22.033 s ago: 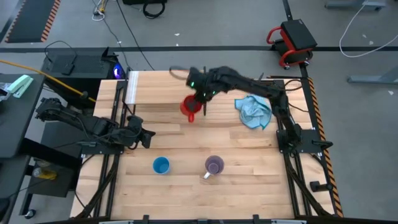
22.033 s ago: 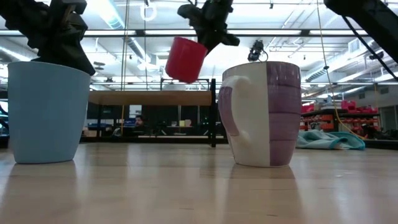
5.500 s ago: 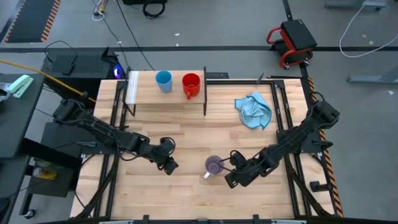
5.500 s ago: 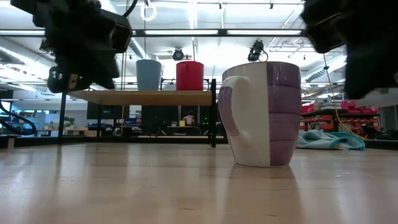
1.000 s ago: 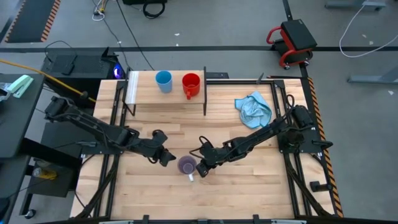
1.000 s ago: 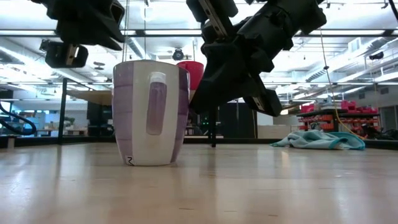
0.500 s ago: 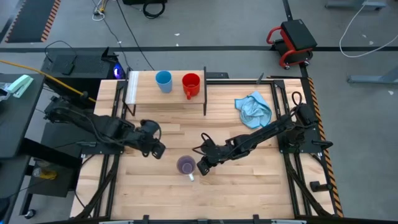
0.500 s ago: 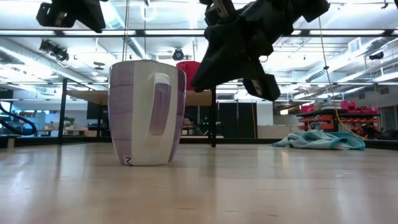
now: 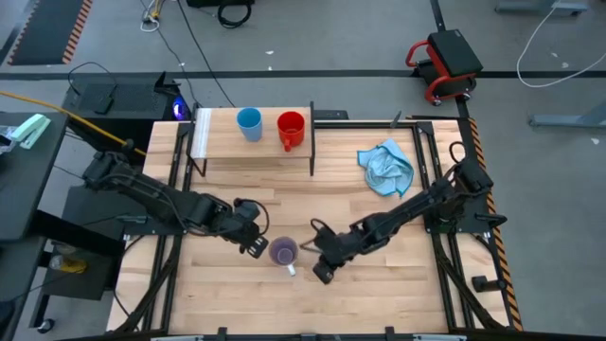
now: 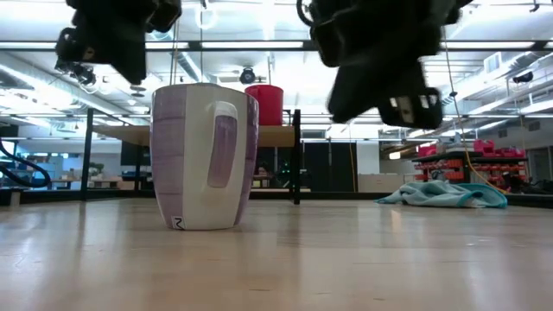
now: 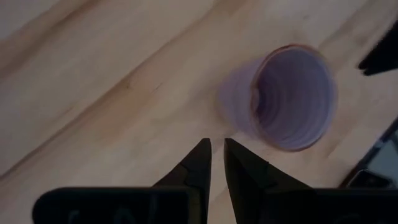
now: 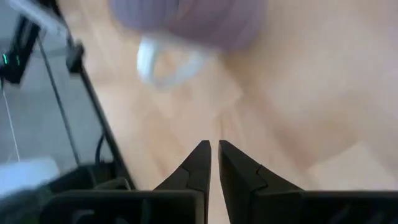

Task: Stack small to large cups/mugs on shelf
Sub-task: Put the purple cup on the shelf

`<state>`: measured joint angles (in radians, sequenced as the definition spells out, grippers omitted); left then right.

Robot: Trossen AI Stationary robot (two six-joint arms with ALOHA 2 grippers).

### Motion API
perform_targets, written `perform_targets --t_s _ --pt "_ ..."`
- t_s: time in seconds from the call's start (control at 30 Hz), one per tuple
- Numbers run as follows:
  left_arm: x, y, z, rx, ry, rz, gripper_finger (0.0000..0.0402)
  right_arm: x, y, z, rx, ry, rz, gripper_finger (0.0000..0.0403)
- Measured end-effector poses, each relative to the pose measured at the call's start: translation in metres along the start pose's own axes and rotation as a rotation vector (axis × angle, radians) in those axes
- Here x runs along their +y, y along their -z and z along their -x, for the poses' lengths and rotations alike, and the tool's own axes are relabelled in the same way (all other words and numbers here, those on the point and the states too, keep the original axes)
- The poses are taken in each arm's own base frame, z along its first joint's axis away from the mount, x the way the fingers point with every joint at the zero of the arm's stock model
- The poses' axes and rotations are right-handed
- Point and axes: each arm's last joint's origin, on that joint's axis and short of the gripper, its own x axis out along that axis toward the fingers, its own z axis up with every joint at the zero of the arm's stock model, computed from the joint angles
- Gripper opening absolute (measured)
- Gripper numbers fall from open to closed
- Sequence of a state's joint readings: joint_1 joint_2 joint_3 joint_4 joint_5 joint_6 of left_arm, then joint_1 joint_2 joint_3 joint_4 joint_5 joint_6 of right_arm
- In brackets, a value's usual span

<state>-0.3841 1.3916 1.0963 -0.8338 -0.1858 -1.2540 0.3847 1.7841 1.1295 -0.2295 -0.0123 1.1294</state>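
Observation:
The lilac-purple mug [image 9: 282, 252] stands upright on its base on the tabletop, its white handle [image 9: 291, 270] toward the near edge; it also shows in the low view [image 10: 205, 155]. My left gripper [image 9: 256, 246] is shut and hovers just left of the mug, close to its wall [image 11: 239, 102] without touching. My right gripper [image 9: 322, 272] is shut, to the mug's right and nearer the near edge, with the mug's handle [image 12: 163, 65] ahead of its fingers. The light blue cup [image 9: 249, 123] and the red mug [image 9: 291, 129] stand side by side on the shelf [image 9: 227, 144].
A crumpled light blue cloth [image 9: 386, 169] lies on the table's right side, at the far end. The shelf stands at the far left on thin black legs. Bare wood lies between the shelf and the purple mug and along the near edge.
My right gripper has drawn away from the purple mug's right side toward the near edge. My left gripper pulled back toward the table's left, then came back to the mug's left side. The mug moved toward the table's left and turned a little and has since stood still.

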Motion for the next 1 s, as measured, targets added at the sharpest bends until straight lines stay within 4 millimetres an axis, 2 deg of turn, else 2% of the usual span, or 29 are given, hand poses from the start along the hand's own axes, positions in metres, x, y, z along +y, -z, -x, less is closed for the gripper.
perform_targets --t_s 0.07,0.2,0.73,1.0 --pt "-0.002 0.0 -0.002 -0.002 0.014 -0.003 0.005 0.003 0.006 -0.002 0.006 -0.014 0.015 0.0039" --pt "-0.002 -0.001 -0.002 -0.002 0.012 -0.001 0.005 0.004 0.005 -0.011 -0.011 -0.041 0.02 0.0036" --pt "-0.001 -0.006 -0.001 -0.011 0.022 0.024 0.005 -0.001 -0.017 -0.037 -0.04 -0.139 0.085 0.0014" --pt "-0.001 -0.008 -0.001 -0.016 0.03 0.032 0.005 -0.004 -0.033 -0.036 -0.095 -0.143 0.086 0.0009"
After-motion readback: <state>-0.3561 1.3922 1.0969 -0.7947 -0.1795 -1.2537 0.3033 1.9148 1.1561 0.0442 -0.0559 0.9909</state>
